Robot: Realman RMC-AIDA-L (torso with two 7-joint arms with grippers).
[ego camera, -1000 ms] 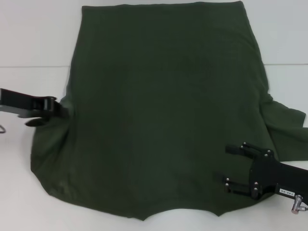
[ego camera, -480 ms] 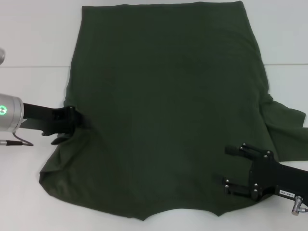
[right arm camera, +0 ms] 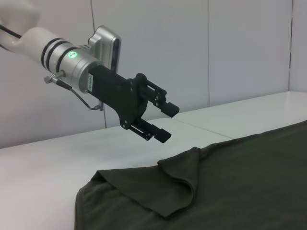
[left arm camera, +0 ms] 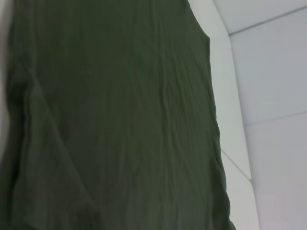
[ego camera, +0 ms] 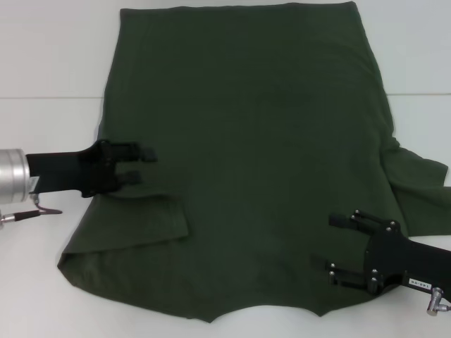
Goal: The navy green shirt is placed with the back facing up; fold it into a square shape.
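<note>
The navy green shirt (ego camera: 246, 148) lies spread on the white table, plain side up, hem at the far edge. Its left sleeve (ego camera: 137, 218) is folded in onto the body. The sleeve also shows in the right wrist view (right arm camera: 172, 184). My left gripper (ego camera: 141, 165) is open and empty, above the shirt's left part beside the folded sleeve. It also shows in the right wrist view (right arm camera: 165, 123), lifted above the cloth. My right gripper (ego camera: 337, 243) is open over the shirt's near right part. The right sleeve (ego camera: 419, 190) lies spread out at the right.
The white table (ego camera: 49, 63) shows around the shirt on the left, right and near sides. A seam line crosses the table (ego camera: 42, 97) at the left. The left wrist view shows only shirt cloth (left arm camera: 120, 120), table edge and wall panels.
My left gripper moved right over the shirt carrying the left sleeve, then opened and let it go. The sleeve now lies folded on the body. The right arm has not moved.
</note>
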